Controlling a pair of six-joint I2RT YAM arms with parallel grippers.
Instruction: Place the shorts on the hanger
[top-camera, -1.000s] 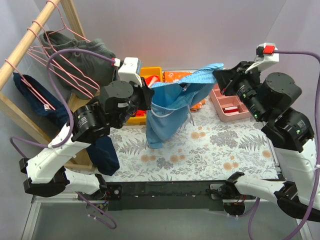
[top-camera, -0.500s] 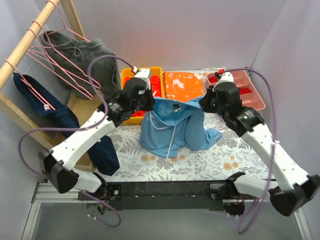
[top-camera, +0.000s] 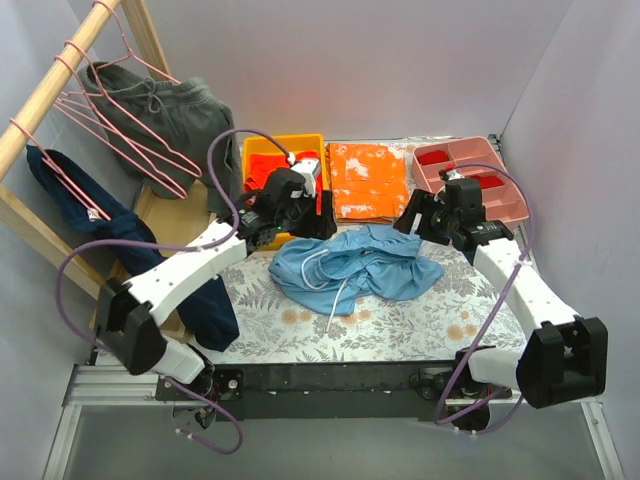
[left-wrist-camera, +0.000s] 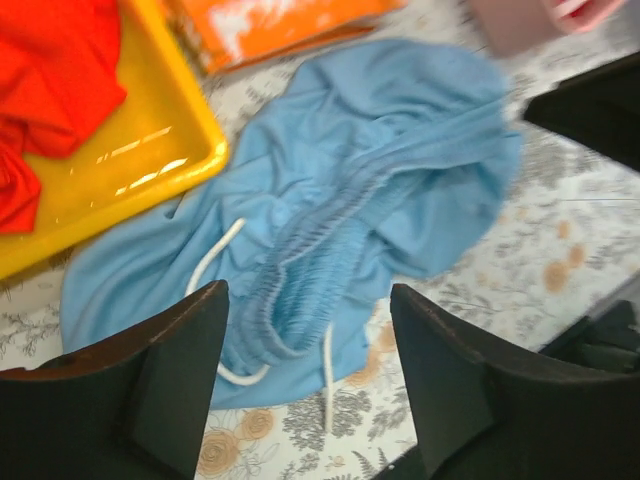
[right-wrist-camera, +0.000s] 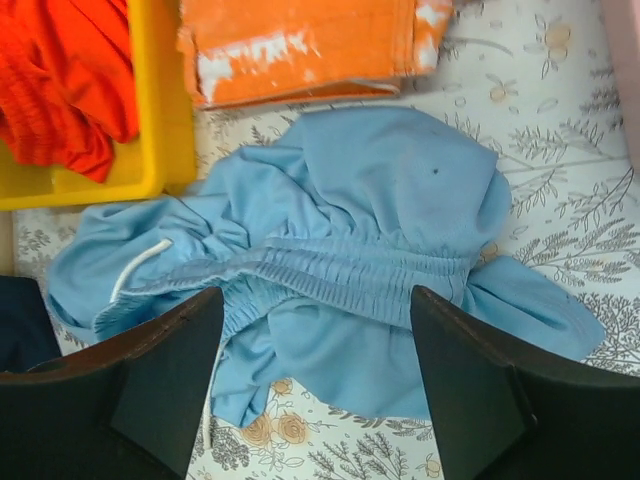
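Sky-blue shorts (top-camera: 355, 268) in a crumpled heap on the flowered table cover (top-camera: 470, 310), touched by neither arm.

Above the heap's far left edge, the left gripper (top-camera: 322, 218), fingers (left-wrist-camera: 170, 390) spread wide with nothing between them. In the left wrist view:
- the shorts (left-wrist-camera: 330, 230) beyond the fingertips and across the whole gap
- gathered elastic waistband running diagonally through the middle
- white drawstring looping down toward the left finger
- past that finger, a yellow bin (left-wrist-camera: 190, 130) with red cloth inside (rim right against the blue fabric, or nearly so; hard to tell which)

Above the heap's far right edge, the right gripper (top-camera: 418, 220), fingers (right-wrist-camera: 165, 385) likewise spread apart and holding nothing. In the right wrist view:
- the shorts (right-wrist-camera: 330, 270) filling the gap between the two fingers, waistband crosswise
- folded orange shorts (right-wrist-camera: 300, 40) just beyond the heap

Pink wire hanger (top-camera: 160, 160), among others like it, on a wooden rail (top-camera: 40, 100) well off to the left of the left fingers and far from the heap, with dark grey shorts (top-camera: 170, 110) hanging alongside.
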